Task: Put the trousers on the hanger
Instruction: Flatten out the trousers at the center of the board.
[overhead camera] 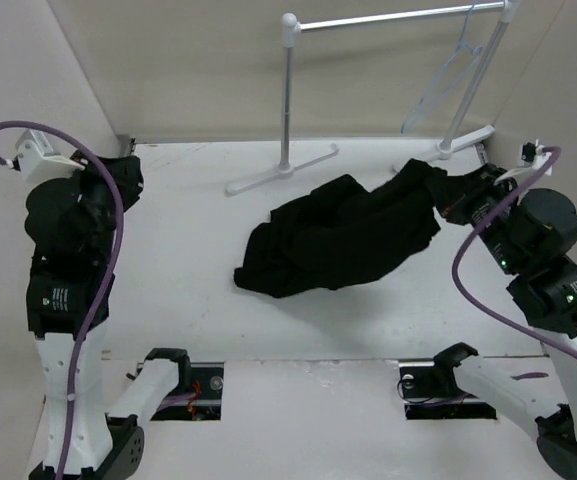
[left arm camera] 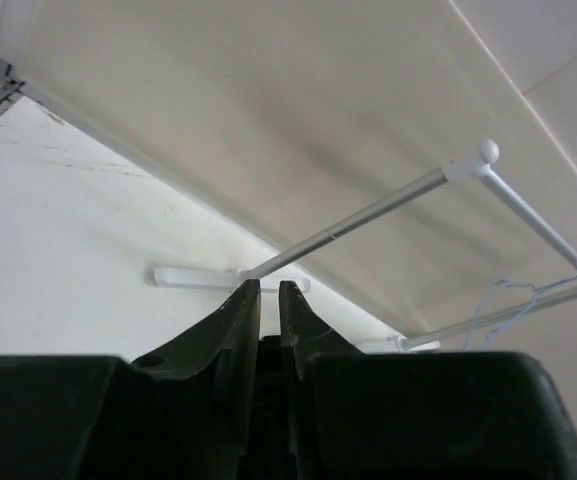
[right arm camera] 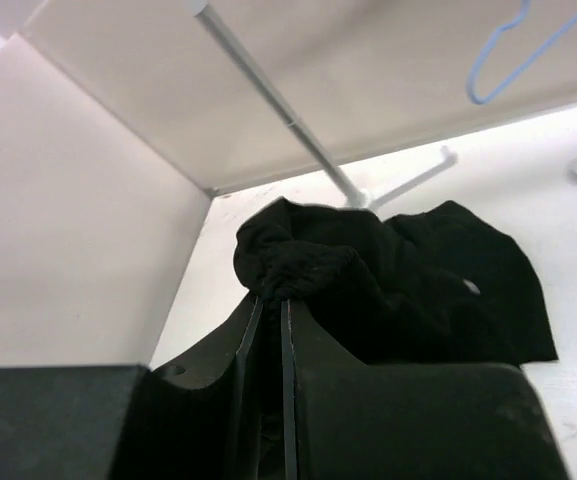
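Across the middle of the white table (overhead camera: 198,300) the trousers (overhead camera: 343,240) lie in a crumpled black heap, with one end drawn up and out toward the far right. That end is in the right gripper (overhead camera: 446,192). In the right wrist view its two fingers (right arm camera: 253,330) are pressed together on a bunched fold of the trousers (right arm camera: 398,280), and the rest of the cloth sags onto the table behind it.

The left gripper (overhead camera: 118,175) is near the far left corner, well apart from the trousers. In the left wrist view its fingers (left arm camera: 243,315) stand close together with only a thin slit between them and nothing in it.

The hanger (overhead camera: 448,85) hangs by its hook from the right end of the white garment rack (overhead camera: 388,20). It is pale blue and bare, above and behind the lifted trouser end. It also shows in the left wrist view (left arm camera: 528,300) and the right wrist view (right arm camera: 513,50).

Small pale markings sit on the dark arm segments (overhead camera: 53,297), too small to read.

Walls close the table on the left, far and right sides. The rack's feet (overhead camera: 283,170) stand along the far edge. Two rectangular cut-outs (overhead camera: 203,390) open in the near edge beside the arm bases. Bare tabletop runs between the left arm and the heap, and again between the heap and the near edge.
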Robot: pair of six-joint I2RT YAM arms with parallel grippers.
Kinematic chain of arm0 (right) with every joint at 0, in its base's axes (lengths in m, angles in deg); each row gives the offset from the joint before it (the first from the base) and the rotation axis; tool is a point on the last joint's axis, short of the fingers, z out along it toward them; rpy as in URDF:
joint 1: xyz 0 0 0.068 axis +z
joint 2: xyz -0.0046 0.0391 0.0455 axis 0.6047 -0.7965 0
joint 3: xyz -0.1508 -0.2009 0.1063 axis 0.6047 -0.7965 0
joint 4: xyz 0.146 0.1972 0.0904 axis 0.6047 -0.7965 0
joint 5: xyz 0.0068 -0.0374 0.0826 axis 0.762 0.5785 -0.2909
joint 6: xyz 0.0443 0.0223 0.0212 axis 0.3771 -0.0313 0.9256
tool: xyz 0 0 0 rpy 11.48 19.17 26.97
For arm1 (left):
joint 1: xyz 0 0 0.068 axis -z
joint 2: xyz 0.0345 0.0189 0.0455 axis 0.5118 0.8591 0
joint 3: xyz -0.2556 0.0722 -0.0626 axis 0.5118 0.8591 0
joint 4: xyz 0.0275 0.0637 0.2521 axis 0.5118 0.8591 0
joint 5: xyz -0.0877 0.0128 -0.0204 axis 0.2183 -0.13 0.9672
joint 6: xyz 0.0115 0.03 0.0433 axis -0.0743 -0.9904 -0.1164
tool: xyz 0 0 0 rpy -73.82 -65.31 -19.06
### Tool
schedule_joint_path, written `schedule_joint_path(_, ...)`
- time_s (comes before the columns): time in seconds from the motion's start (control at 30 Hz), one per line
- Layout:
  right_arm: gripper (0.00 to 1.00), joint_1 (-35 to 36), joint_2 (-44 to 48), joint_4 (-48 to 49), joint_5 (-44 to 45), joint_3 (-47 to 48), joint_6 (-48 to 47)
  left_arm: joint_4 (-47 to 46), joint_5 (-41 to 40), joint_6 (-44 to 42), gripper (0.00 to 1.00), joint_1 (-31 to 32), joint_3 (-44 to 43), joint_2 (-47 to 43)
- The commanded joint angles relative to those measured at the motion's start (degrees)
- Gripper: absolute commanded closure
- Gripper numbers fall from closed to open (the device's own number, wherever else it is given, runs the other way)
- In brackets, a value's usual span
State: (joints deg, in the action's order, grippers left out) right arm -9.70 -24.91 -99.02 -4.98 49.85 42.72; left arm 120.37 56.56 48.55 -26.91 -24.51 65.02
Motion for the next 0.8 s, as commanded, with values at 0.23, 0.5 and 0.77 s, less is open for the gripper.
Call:
schedule_joint_path(0.23, 0.94, -11.9, 1.6, 1.7, -3.0, -25.5, 7.8, -0.4, 0.4, 9.8, 0.4, 22.4, 41.1, 6.3)
schedule_joint_path(0.5, 0.93, -11.3, 3.1, 0.8, -3.3, -28.3, 7.3, -22.5, 6.3, 11.8, 0.25, 28.2, 52.7, 18.1)
schedule_joint_path(0.77, 0.93, -10.9, 3.9, 1.0, -4.6, -27.9, 7.1, -31.4, 6.4, 11.9, 0.9, 27.3, 52.2, 24.9)
